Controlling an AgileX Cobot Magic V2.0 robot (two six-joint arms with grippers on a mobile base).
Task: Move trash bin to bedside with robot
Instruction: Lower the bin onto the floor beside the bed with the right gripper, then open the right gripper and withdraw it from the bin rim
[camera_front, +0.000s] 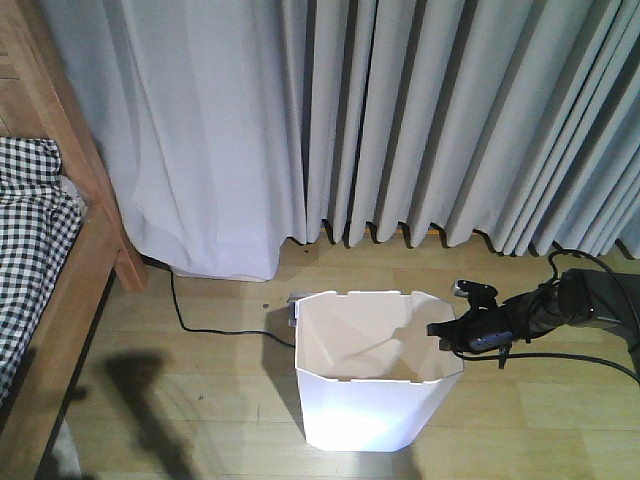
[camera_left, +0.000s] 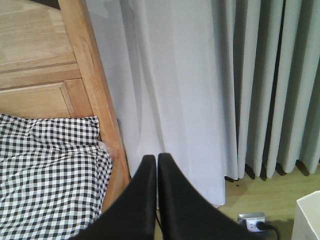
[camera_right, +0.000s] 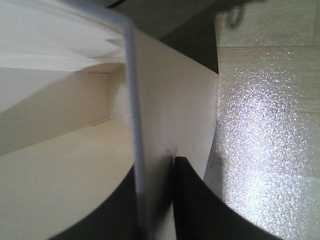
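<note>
Right pincer (camera_right: 156, 169): pinching the right wall of the bin (camera_right: 170, 100) at its rim, one finger inside, one outside; lower right of the front view.
Left pincer (camera_left: 153, 159): fingers pressed together along their length; bottom centre of its wrist view.
Bin: white, upright on the floor (camera_front: 210, 380), lower centre of the front view; cream inside.
Cable (camera_front: 240, 333): black, on the floor left of the bin, running toward its left side.
Socket block (camera_front: 292, 305): grey, just beside the bin's upper-left rim.
Bed (camera_front: 40, 230): left edge of the front view, well apart from the bin; wooden frame, checked bedding.
Curtain (camera_front: 420, 110): pale grey, across the top, reaching the floor.
</note>
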